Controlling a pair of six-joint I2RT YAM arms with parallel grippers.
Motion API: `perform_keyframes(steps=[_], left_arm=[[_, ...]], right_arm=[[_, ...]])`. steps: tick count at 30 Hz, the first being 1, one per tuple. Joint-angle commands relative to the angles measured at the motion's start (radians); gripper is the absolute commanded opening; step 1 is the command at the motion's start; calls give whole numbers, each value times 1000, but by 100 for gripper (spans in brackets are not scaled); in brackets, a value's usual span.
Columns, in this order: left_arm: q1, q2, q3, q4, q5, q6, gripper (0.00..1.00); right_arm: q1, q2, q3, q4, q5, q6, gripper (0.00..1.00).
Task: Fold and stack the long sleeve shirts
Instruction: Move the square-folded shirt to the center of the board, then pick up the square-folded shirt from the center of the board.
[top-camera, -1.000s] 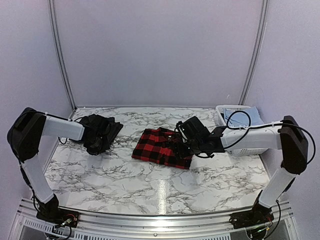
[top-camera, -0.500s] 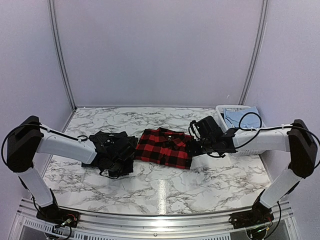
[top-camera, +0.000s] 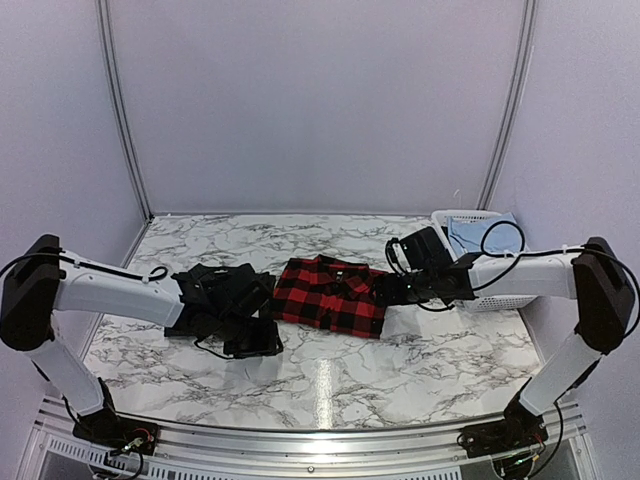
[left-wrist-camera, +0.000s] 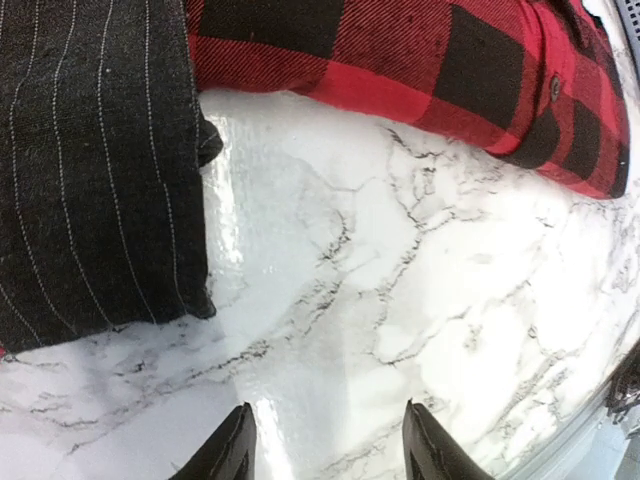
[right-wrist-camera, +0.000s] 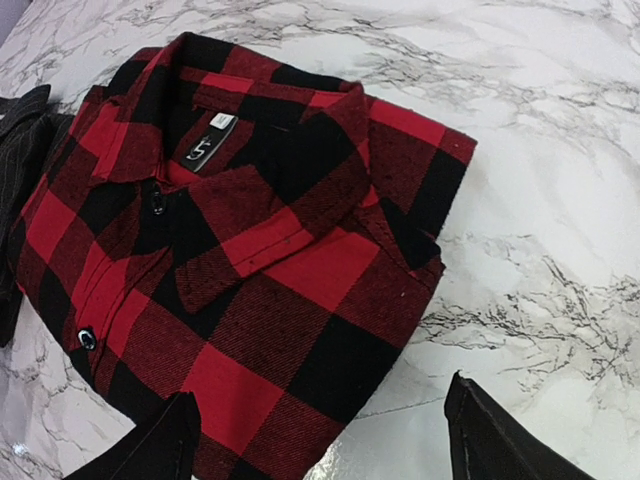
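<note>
The red-and-black plaid shirt (top-camera: 330, 295) lies folded mid-table, collar up (right-wrist-camera: 250, 240). The dark charcoal pinstriped shirt (top-camera: 215, 292) lies folded just to its left, edges nearly touching (left-wrist-camera: 90, 160). My left gripper (top-camera: 262, 345) hovers open over bare marble at the charcoal shirt's near right corner, with nothing between its fingers (left-wrist-camera: 330, 440). The plaid shirt's hem (left-wrist-camera: 400, 60) runs across the top of the left wrist view. My right gripper (top-camera: 388, 290) stands open at the plaid shirt's right edge, its left finger over the cloth, holding nothing (right-wrist-camera: 320, 430).
A white slotted basket (top-camera: 452, 218) with a blue cloth in it stands at the back right, behind my right arm. White marble table (top-camera: 330, 380) stretches in front of both shirts. Walls close in the back and sides.
My left arm dragged the charcoal shirt from the back left to beside the plaid shirt, then opened and let go. My right gripper drew back rightward off the plaid shirt.
</note>
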Motion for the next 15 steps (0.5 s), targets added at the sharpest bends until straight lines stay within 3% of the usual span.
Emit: perform_keyframes(steps=[1, 10, 15], left_arm=[[-2, -80, 38, -74, 56, 103, 54], [68, -65, 134, -91, 63, 198, 56], [123, -48, 172, -91, 68, 233, 56]], right_arm=[[-26, 46, -23, 57, -49, 100, 80], [-25, 80, -111, 179, -96, 244, 66], [-21, 148, -82, 225, -143, 244, 45]])
